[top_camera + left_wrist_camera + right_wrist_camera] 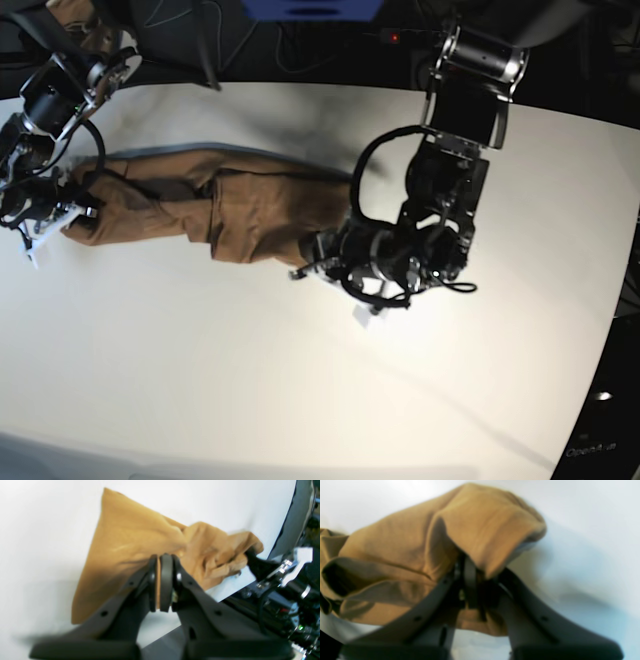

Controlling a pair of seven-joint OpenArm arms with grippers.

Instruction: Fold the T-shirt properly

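The tan-brown T-shirt [250, 205] lies bunched in a long band across the white table [300, 390], stretched between both grippers. At the band's right end in the base view, my left gripper [312, 255] is shut on it. The left wrist view shows the left gripper [160, 562] with a thin strip of the T-shirt [130, 537] pinched between its pads. My right gripper [75, 215] is shut on the left end. In the right wrist view a fold of the T-shirt [395, 545] drapes over the right gripper [468, 572]. The right gripper [251, 560] also shows far off, gripping bunched cloth.
The table's far edge [300, 88] borders a dark area with cables and the arm bases. In the left wrist view the table edge [287, 527] runs close to the right arm's body [287, 592]. The left arm's links [455, 150] hang over the table's right half.
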